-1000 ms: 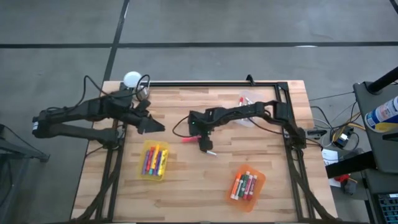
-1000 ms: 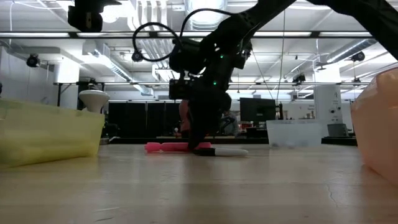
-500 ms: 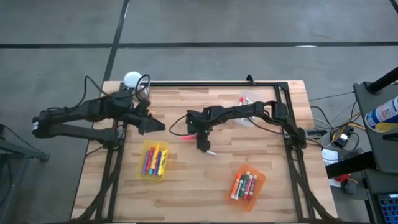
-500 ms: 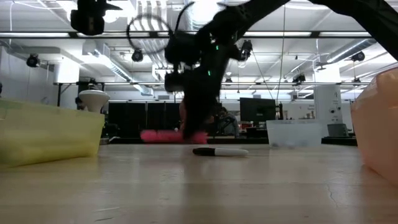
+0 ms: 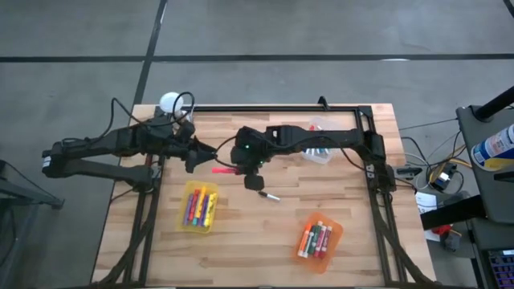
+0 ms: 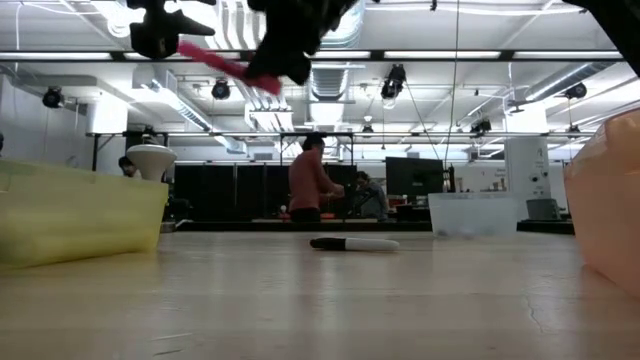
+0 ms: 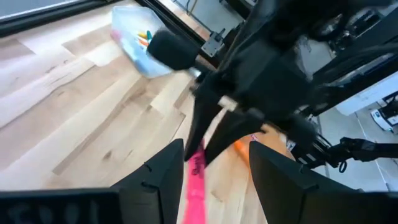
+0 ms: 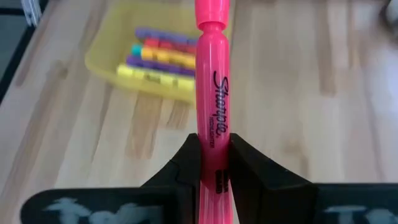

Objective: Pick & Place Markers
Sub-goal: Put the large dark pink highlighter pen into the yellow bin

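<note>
My right gripper (image 5: 238,167) hangs high over the table's middle, shut on a pink marker (image 5: 222,169). In the low view the pink marker (image 6: 222,64) sticks out of the gripper at a slant. My left gripper (image 5: 205,152) hovers open just left of it. In the left wrist view the pink marker (image 7: 196,180) shows between my left gripper's (image 7: 214,148) fingers; no touch shows. A black-and-white marker (image 5: 269,195) lies on its side on the table. The yellow bin (image 5: 199,206) and the orange bin (image 5: 319,237) hold several markers each. My right gripper pinches the pink marker's barrel (image 8: 214,163) between its two fingers, near the end away from the cap (image 8: 211,12). The marker runs across the fingers rather than along them. It is lifted well clear of the table and tilted.
A clear bin (image 5: 320,144) with a few markers sits at the far right, partly under my right arm. A white round object (image 5: 169,102) stands at the far left corner. Bare wood lies between the bins. People (image 6: 305,185) stand in the room behind the table.
My right gripper has shut on the pink marker and raised it off the table, moving up and toward the table's left, close to my left gripper. The marker, flat on the wood before, now hangs tilted high above it. The black-and-white marker has stayed put.
</note>
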